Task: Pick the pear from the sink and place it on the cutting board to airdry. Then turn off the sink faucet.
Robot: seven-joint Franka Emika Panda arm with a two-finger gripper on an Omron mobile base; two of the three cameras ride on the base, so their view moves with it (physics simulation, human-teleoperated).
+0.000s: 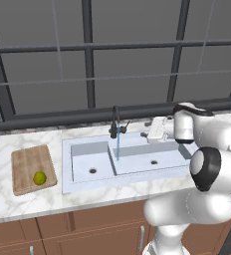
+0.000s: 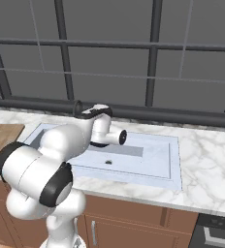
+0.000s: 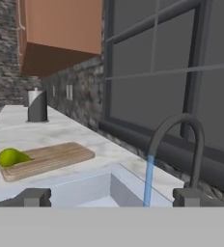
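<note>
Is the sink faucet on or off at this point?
On. A blue stream of water falls from the sink faucet spout into the sink; the hand view shows it too. The pear already sits on the cutting board.

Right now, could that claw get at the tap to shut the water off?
Probably yes. The claw hangs over the sink, facing the sink faucet, with nothing between them. Water is running; the pear lies on the cutting board, well aside.
</note>
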